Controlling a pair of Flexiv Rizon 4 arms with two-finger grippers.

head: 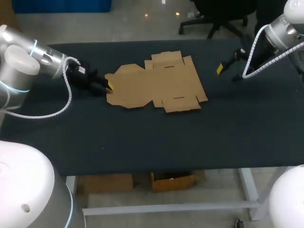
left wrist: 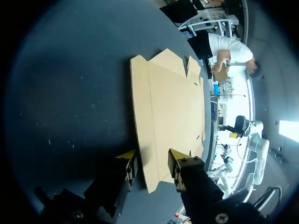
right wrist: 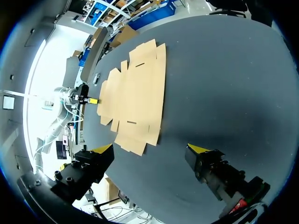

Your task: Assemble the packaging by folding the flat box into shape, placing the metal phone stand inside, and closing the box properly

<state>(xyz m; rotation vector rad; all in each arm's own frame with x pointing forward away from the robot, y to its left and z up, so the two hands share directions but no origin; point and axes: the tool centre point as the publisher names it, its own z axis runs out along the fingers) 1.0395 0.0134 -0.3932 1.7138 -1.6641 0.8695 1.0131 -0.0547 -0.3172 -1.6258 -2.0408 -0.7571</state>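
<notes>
The task is barely getting started: the flat box point(head: 159, 83) is lying fully unfolded near the middle of the counter point(head: 142, 142), with no flap raised. Folding, loading and closing are all waiting to be done, and the metal phone stand is not showing in any view.

The left gripper point(head: 108, 87) is sitting low at the box's left edge, fingers apart, pinching nothing. The right gripper point(head: 227, 71) is hovering far right of the box, well apart from it, fingers spread and empty.

The sheet is lying flush on the counter, which probably leaves little for fingers to get under.
</notes>
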